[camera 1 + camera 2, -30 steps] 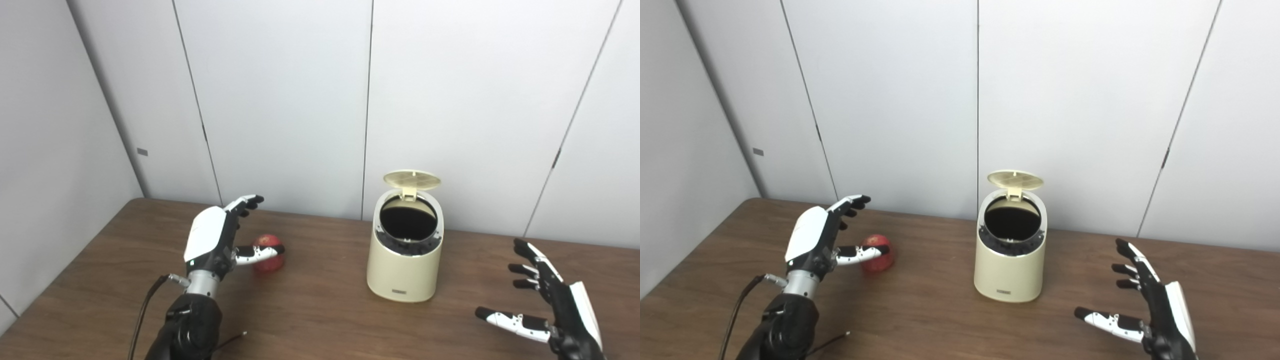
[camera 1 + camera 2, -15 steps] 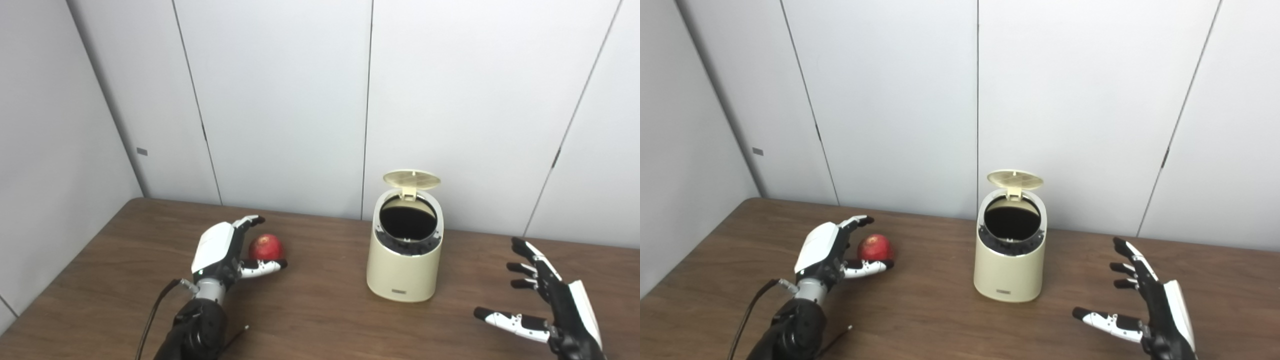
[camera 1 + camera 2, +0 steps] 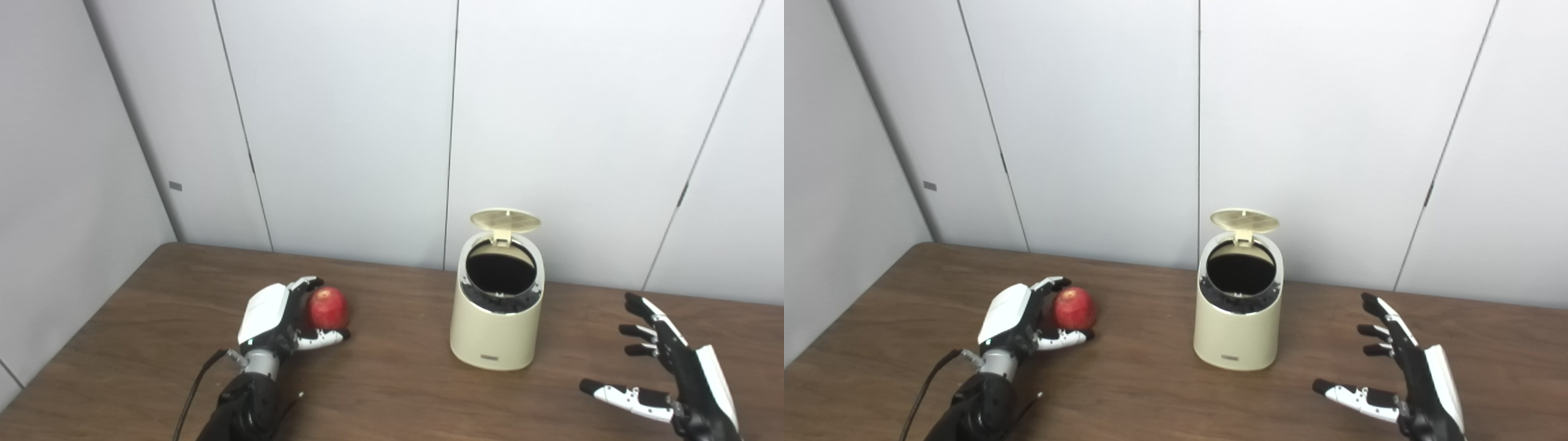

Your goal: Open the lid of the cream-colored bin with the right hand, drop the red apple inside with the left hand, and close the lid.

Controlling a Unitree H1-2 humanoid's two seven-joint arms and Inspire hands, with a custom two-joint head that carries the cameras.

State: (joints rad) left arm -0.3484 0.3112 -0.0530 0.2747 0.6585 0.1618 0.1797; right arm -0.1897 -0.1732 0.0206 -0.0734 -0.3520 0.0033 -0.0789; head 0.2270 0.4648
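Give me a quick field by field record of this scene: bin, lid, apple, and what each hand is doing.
bin: cream, upright on the table, right of centre
lid: up, hinged at the back, opening dark
apple: red, on the table left of the bin
left hand: cupped around the apple, fingers behind it, thumb in front; grip not clearly closed
right hand: open, fingers spread, right of the bin, holding nothing
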